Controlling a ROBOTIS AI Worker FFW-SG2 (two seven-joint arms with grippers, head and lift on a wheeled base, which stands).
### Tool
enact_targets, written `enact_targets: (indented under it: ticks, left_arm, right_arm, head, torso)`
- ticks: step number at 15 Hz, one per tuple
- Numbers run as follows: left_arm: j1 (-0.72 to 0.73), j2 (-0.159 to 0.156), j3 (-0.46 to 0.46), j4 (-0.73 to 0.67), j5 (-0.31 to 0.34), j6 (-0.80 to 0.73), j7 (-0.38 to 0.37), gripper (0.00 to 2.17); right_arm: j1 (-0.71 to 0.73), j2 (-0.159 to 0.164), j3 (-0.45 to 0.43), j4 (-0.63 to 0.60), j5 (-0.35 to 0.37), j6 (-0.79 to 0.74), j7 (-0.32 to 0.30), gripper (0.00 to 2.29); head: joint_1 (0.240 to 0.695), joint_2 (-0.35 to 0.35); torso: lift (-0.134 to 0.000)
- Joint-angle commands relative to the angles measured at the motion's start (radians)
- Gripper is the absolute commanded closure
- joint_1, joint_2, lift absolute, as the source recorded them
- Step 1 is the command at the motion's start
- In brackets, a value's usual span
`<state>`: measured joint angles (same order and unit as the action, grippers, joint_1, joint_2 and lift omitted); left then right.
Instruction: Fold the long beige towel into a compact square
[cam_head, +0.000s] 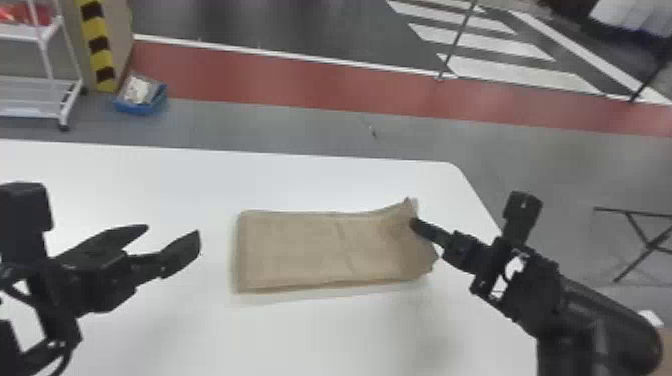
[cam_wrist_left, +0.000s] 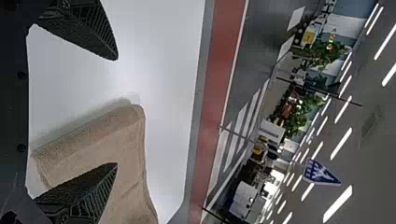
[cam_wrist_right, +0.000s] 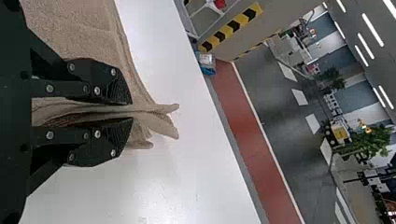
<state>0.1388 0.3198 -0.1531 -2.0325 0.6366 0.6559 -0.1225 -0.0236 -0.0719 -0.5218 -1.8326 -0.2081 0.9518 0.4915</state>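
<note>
The right gripper (cam_head: 414, 223) has its two fingers nearly together, pinching several layers of one corner of the beige towel (cam_head: 300, 250). The right wrist view shows the cloth squeezed between both fingers, with three loose tips poking out around and past the fingertips. The gripped corner is at the towel's right end, on its far side, and the cloth peaks just beyond the gripper there.

From that grip, the rest of the one towel stretches away toward the left gripper, lying on the white table (cam_head: 300, 340) as a long folded rectangle. One crease crosses it near the middle, its left end is straight and neat, and its right end is crumpled beside the right gripper.

The left gripper (cam_head: 173, 232) has nothing in hold: its two fingers stand wide apart, their tips just to the left of the towel's left end.

Beyond the left gripper, on the floor past the table's far edge, are one blue basket (cam_head: 135, 108), one yellow-and-black striped post (cam_head: 100, 50) and one white cart (cam_head: 45, 82). To the right of the right gripper, past the table, shows one black stand (cam_head: 649, 245).
</note>
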Motion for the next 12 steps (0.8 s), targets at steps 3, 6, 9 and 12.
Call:
enact_targets:
  ticks: [3,6,9,12]
  left_arm:
    - [-0.019,0.002,-0.002,0.032,-0.009,-0.003,-0.003,0.08]
    - [-0.036,-0.002,-0.014,0.055,-0.009,-0.003,-0.011,0.08]
    - [-0.062,-0.005,-0.042,0.08,-0.009,-0.006,-0.012,0.08]
    - [-0.071,-0.007,-0.059,0.083,-0.02,-0.012,-0.012,0.08]
  right_arm:
    - [0.042,0.009,-0.035,-0.02,-0.027,-0.127,-0.002,0.05]
    - [0.077,0.0,-0.098,-0.024,-0.068,-0.167,-0.004,0.05]
    - [0.09,-0.009,-0.112,-0.022,-0.071,-0.164,-0.004,0.05]
    - [0.091,-0.009,-0.103,-0.01,-0.06,-0.167,-0.004,0.09]
  head:
    - [0.695,-0.3]
    - [0.695,-0.321]
    - [0.695,-0.35]
    - [0.695,-0.35]
  torso:
    - [-0.124]
    - [-0.124]
    - [-0.124]
    - [-0.124]
